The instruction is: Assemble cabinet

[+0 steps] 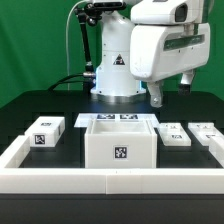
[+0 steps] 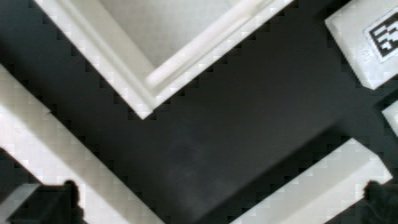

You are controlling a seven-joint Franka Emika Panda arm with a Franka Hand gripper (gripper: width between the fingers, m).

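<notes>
The cabinet (image 1: 120,146) is a white open-topped box with a tag on its front, standing at the table's middle front. A small white tagged block (image 1: 46,133) lies to its left in the exterior view, and two more, one (image 1: 172,135) and another (image 1: 207,132), lie to its right. My gripper (image 1: 172,90) hangs above the table in front of the right-hand blocks, open and empty. In the wrist view the dark fingertips (image 2: 43,206) stand wide apart with black table and parts of the white rail between them. A white corner with a pale inside (image 2: 160,70) shows there, probably the cabinet's rim, and a tagged block (image 2: 377,40) sits at the edge.
The marker board (image 1: 113,120) lies flat behind the cabinet. A low white border rail (image 1: 110,181) runs along the front and up both sides. The robot base (image 1: 112,70) stands at the back. Blurred white bands (image 2: 54,140) cross the wrist view.
</notes>
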